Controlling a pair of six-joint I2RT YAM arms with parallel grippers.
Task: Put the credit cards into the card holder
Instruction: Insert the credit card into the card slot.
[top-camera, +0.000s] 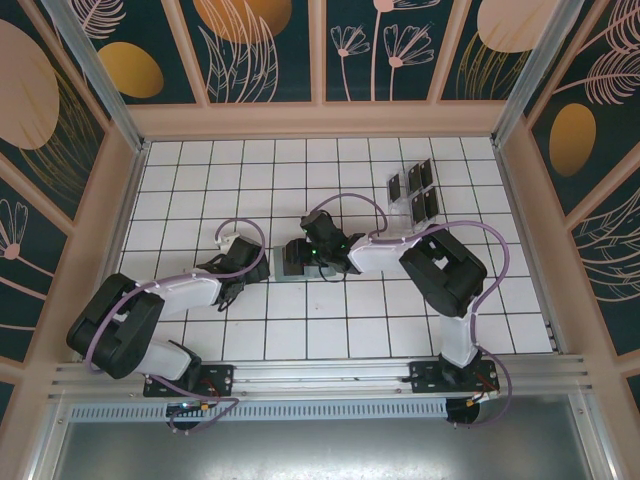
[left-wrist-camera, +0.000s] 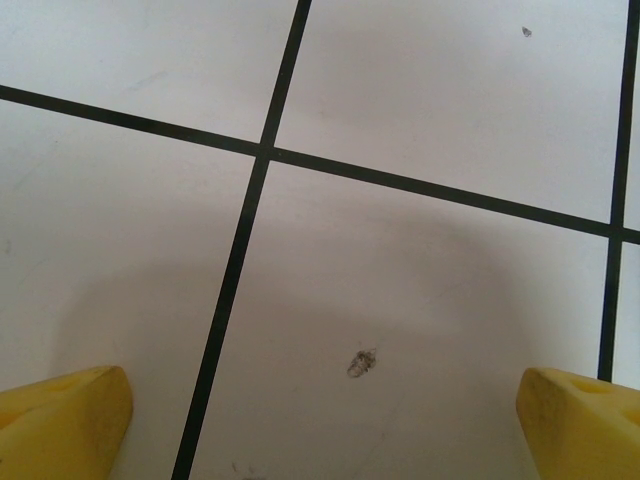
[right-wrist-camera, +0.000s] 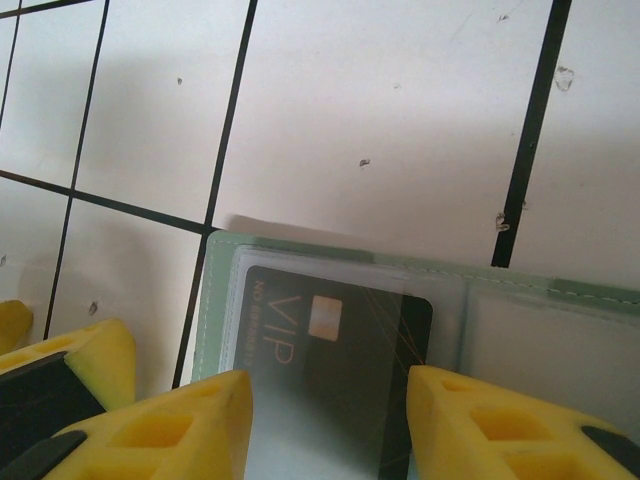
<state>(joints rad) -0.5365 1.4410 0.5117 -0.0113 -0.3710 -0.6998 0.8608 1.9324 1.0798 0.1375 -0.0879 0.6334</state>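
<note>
While left hand (left-wrist-camera: 325, 425) hovers open, right hand (right-wrist-camera: 330, 420) is poised over credit card (right-wrist-camera: 345, 345) in holder (right-wrist-camera: 545, 345).

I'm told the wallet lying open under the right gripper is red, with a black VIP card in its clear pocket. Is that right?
Not quite: the wallet is grey-green, not red. The right wrist view shows it lying open under the right gripper, with the black VIP card in its clear pocket.
</note>
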